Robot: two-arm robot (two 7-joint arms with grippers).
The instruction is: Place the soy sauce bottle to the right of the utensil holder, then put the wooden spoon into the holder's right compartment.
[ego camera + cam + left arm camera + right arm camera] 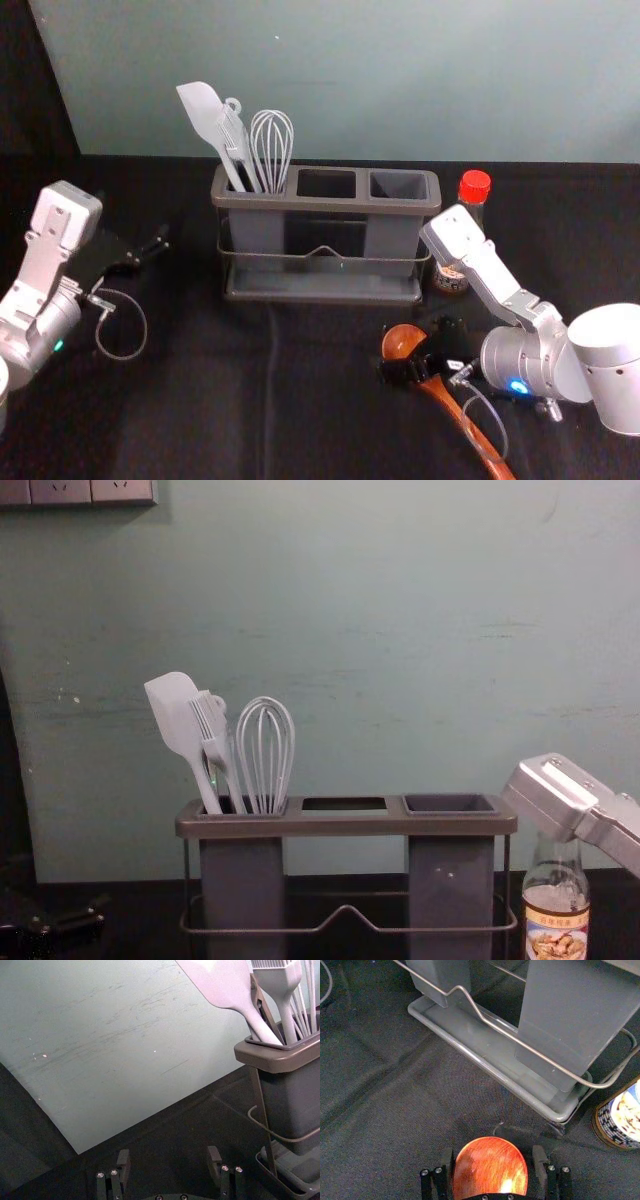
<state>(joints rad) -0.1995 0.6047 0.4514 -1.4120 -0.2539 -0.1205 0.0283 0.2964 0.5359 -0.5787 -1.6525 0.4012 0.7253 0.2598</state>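
The soy sauce bottle [475, 188] with a red cap stands just right of the utensil holder [325, 297]; its label [556, 938] faces forward in the chest view. The wooden spoon [402, 341] lies on the table in front of the holder, handle running toward the near right. My right gripper [418, 356] is low over the spoon, near its bowl; in the right wrist view the gripper [493, 1160] is open, with the spoon's bowl [490, 1167] showing between its spread fingers. Left of the holder, my left gripper [150, 250] hovers open and empty, as the left wrist view of the gripper [168, 1160] confirms.
A white spatula [205, 112], a brush and a whisk [272, 140] stand in the holder's left compartment. The middle and right compartments hold nothing visible. The right forearm passes in front of the bottle. A wall [400, 80] rises behind the table.
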